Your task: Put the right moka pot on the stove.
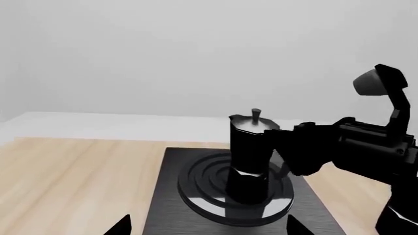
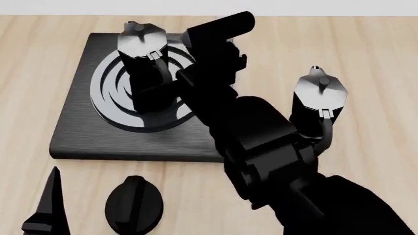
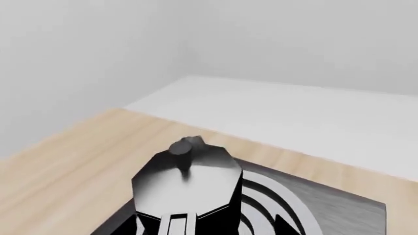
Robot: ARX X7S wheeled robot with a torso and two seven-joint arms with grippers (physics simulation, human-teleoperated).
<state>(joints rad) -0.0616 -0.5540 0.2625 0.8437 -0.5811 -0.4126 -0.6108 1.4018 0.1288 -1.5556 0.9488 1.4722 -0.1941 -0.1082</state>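
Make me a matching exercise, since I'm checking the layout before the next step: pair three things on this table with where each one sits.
Things:
1. moka pot at the black arm
2. other moka pot
3. dial knob

Places:
A. on the bare wooden table, to the right of the stove
B. on the table in front of the stove, on the robot's side
C. upright on the burner rings

Pairs: 1-C, 2-A, 3-B

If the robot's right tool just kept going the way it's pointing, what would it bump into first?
Most likely the moka pot standing on the stove burner: the right tool already reaches to that pot's handle side. Whether it already touches the pot is hidden.
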